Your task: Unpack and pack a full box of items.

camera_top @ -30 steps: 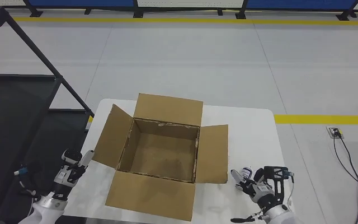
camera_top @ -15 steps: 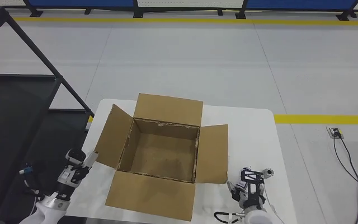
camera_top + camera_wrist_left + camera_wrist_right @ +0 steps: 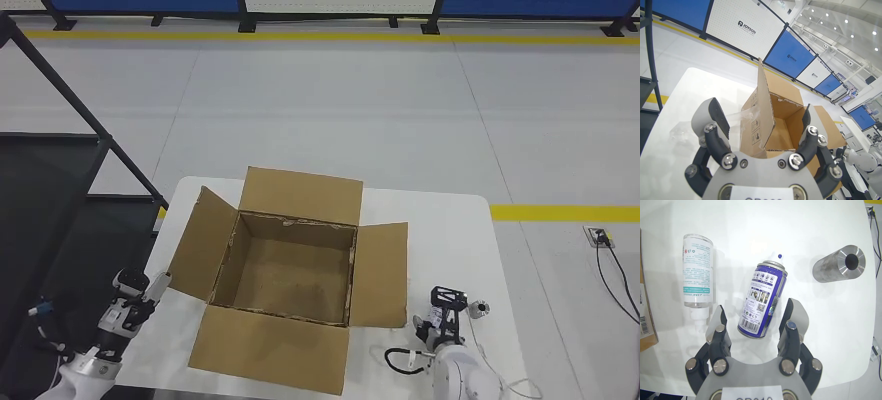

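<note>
An open cardboard box (image 3: 290, 275) stands mid-table with all flaps spread, and its inside looks empty. On the white table right of the box lie a blue spray can (image 3: 763, 298), a clear bottle with a white label (image 3: 696, 270) and a metal cylinder (image 3: 838, 266). My right gripper (image 3: 756, 311) hangs open just above the spray can's lower end, one finger on each side, not touching it. The same gripper (image 3: 445, 318) sits near the table's front right. My left gripper (image 3: 761, 109) is open and empty at the box's left (image 3: 135, 295), facing the box (image 3: 783, 106).
A crumpled piece of clear plastic (image 3: 679, 130) lies on the table left of the box, and a clear tape strip (image 3: 745, 115) hangs off the box's side. A black metal frame (image 3: 60, 90) stands off the table's left. The box's corner (image 3: 644, 313) lies close to the bottle.
My right arm has shifted left and turned so its gripper points down over the items. My left gripper nudged toward the box and came back.
</note>
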You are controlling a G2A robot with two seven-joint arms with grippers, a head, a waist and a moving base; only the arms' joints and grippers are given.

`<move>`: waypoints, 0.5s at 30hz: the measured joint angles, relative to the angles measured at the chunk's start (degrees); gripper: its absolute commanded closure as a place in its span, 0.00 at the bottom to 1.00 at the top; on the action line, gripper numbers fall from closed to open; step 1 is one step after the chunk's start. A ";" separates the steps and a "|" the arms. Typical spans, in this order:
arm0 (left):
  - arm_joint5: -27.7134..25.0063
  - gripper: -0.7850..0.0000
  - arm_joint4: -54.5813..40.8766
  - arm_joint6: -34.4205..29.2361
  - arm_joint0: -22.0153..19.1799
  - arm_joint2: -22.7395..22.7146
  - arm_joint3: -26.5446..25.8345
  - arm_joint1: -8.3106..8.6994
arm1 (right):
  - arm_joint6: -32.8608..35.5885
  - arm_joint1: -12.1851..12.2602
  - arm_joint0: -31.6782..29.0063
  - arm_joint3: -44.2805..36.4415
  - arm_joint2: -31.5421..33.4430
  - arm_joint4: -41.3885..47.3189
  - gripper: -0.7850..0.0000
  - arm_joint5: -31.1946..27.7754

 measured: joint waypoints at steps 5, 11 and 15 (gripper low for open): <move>0.04 0.00 0.03 0.07 0.01 -0.03 -0.10 0.00 | 1.53 0.03 0.96 1.28 0.26 -0.04 0.61 0.44; 0.16 0.00 0.00 0.20 -0.05 -0.11 -0.02 0.00 | 0.74 0.01 0.93 0.42 0.83 1.37 1.00 0.88; 0.16 0.00 -0.04 0.31 0.03 -0.21 0.00 0.00 | -2.39 0.05 -2.09 -5.61 2.16 4.00 1.00 0.85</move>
